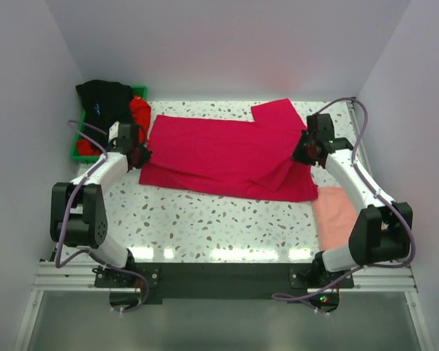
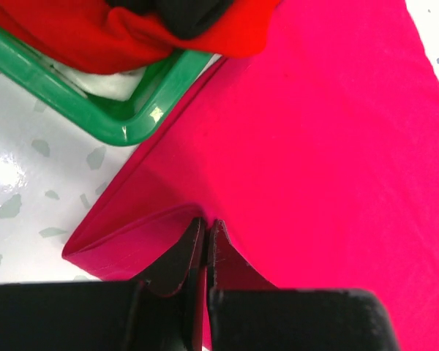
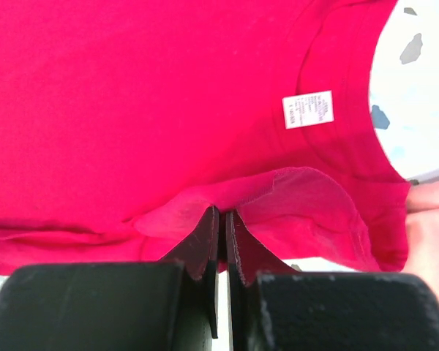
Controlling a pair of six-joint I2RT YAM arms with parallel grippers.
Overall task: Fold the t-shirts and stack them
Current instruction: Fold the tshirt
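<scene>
Fold of crimson-pink t-shirt (image 1: 227,150), mid-step.
Pinched at opposite edges by left gripper (image 2: 206,238) and right gripper (image 3: 221,223); lift level, keep taut, align edges before release.

label (image 3: 308,110) print: unreadable | green tray (image 1: 78,148): mostly under black shirt (image 1: 102,99) | salmon shirt (image 1: 335,212): partly behind right arm (image 1: 358,183)

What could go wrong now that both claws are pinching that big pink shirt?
1. The left gripper and right gripper each pinch only a thin edge of the crimson-pink shirt; the cloth may slip out mid-fold.
2. A corner of the green tray sits right beside the left hold, so a lift might snag it.
3. The salmon-pink shirt lies beside the right hold and could get dragged.
</scene>
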